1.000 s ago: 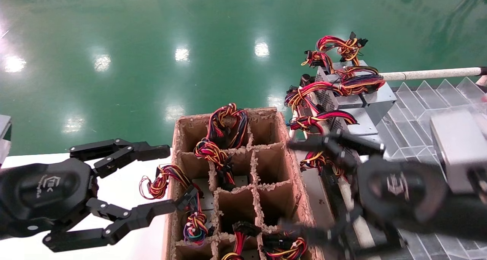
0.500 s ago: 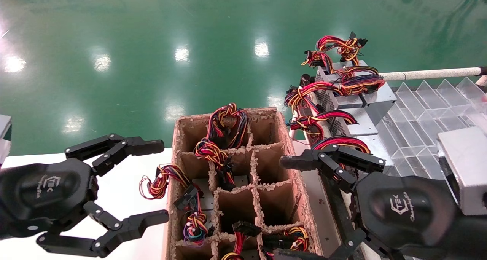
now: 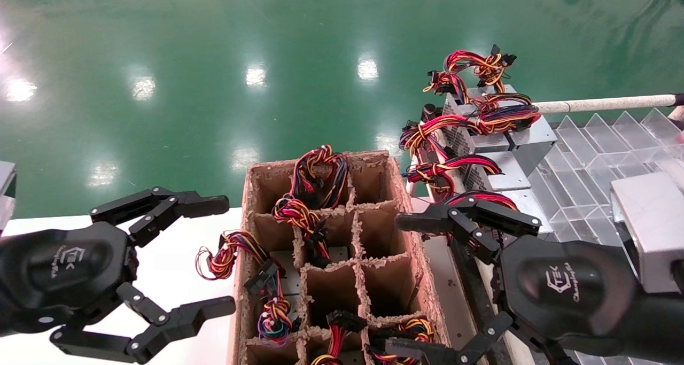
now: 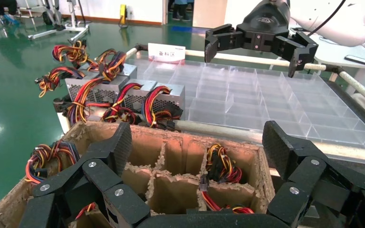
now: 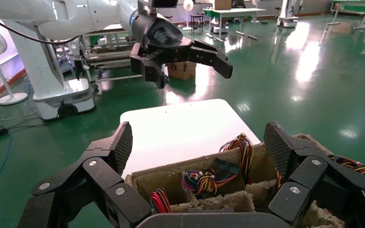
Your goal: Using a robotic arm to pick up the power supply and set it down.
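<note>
Several silver power supplies (image 3: pixel 538 135) with red, yellow and black wire bundles lie in a row at the right, beyond the cardboard divider box (image 3: pixel 374 231). The same power supplies (image 4: pixel 171 92) show in the left wrist view. More wire bundles (image 3: pixel 293 211) stick out of the box's cells. My left gripper (image 3: pixel 218 255) hangs open at the box's left side, holding nothing. My right gripper (image 3: pixel 402 285) hangs open over the box's right wall, also holding nothing. Each wrist view looks across the box between spread fingers: left gripper (image 4: pixel 199 142), right gripper (image 5: pixel 200 142).
A clear plastic divider tray (image 3: pixel 604 140) spreads at the right behind a white rod (image 3: pixel 604 104). A white table (image 3: pixel 176 247) lies left of the box. Green floor fills the background. My right wrist block (image 3: pixel 649 226) is at the right edge.
My right gripper has stayed at about the same spot beside the box's right wall and stopped blurring. My left gripper has drawn slightly back from the box. The left one opened wider; the right one stayed open.
</note>
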You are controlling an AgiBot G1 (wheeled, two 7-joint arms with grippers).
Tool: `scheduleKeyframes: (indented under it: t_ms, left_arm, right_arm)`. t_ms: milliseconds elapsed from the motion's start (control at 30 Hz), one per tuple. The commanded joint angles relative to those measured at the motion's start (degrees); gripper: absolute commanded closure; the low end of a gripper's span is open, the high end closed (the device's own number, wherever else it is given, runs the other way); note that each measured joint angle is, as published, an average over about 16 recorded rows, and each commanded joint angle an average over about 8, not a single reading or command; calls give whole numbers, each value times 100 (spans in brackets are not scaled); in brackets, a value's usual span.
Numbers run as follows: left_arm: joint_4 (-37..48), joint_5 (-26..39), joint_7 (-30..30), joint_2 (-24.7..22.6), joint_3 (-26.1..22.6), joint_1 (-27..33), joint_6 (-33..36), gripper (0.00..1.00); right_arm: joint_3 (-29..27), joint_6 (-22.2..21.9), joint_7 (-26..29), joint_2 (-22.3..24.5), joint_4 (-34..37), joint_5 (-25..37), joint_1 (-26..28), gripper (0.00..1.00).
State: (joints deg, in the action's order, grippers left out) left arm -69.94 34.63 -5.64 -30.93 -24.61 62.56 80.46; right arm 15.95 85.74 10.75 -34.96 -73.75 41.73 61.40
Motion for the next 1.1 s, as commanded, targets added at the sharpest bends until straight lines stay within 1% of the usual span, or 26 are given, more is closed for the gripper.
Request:
scheduleKeyframes:
  t_ms: [33, 1100]
  left_arm:
    - [0, 0, 0, 0, 0, 0, 0, 0]
    - [0, 0, 0, 0, 0, 0, 0, 0]
  right_arm:
    - [2, -1, -3, -2, 8, 6, 6, 0]
    - [13, -10, -15, -10, 41, 27, 30, 0]
